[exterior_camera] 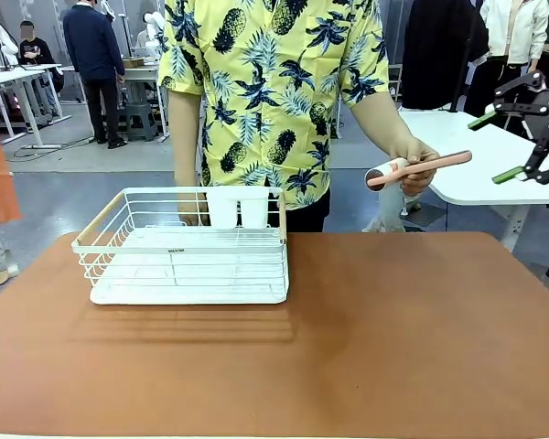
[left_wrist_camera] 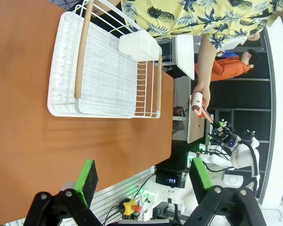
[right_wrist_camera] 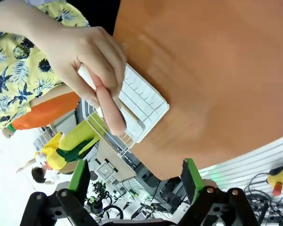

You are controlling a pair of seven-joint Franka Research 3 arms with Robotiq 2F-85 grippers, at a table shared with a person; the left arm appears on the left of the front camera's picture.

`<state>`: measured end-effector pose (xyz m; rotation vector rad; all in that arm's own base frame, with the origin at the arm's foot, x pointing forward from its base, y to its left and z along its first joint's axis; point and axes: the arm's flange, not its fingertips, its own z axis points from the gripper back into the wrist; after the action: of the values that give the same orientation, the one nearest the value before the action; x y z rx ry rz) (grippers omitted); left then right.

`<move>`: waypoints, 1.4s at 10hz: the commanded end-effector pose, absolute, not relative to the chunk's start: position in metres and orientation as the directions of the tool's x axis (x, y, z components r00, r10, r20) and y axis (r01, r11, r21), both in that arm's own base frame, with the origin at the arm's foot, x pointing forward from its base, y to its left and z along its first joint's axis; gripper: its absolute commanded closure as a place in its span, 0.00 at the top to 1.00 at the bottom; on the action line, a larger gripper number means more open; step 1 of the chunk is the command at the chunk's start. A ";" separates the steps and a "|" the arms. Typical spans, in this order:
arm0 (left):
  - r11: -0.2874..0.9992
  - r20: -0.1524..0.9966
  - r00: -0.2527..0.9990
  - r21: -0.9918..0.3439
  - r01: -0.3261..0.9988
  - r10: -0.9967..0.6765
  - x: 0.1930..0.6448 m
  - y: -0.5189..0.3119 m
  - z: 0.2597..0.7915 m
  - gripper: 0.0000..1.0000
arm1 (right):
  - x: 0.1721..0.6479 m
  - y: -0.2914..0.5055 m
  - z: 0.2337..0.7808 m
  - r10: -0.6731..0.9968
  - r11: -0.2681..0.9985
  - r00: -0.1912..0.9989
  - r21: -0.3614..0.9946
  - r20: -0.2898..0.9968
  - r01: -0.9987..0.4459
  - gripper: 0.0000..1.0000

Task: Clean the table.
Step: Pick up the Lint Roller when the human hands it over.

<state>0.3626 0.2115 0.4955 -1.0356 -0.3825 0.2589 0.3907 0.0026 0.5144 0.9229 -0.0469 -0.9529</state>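
Presently, a lint roller [exterior_camera: 448, 161] is offered handle-first by the person's hand [exterior_camera: 414, 154] to the right claw [exterior_camera: 494, 146] (spread wide, as is the left claw [left_wrist_camera: 144, 174]), presumably for sweeping the bench [exterior_camera: 393, 347].

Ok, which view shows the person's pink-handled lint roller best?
Front view: the pink-handled lint roller shows side-on, roll and handle. Right wrist view has it close but foreshortened, a hand covering the roll. Left wrist view: small, distant.

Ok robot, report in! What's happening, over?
Left jaws open above the table. Right jaws open, raised, facing the pink-handled roller in the person's hand. White rack stands on the table.
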 end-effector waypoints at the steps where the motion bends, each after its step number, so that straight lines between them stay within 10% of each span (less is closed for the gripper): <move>1: 0.483 0.188 0.903 -0.876 -0.025 0.387 0.361 0.212 0.496 1.00 | 0.395 0.015 0.490 -0.703 0.254 0.657 0.767 -0.272 0.589 1.00; 14: 0.483 0.188 0.903 -0.876 -0.025 0.387 0.361 0.212 0.496 1.00 | 0.456 0.018 0.452 -0.648 0.243 0.737 0.865 -0.192 0.439 1.00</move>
<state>0.3625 0.2117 0.4955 -1.0350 -0.3827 0.2595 0.4493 0.0160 0.4570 1.0697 -0.2009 -0.7706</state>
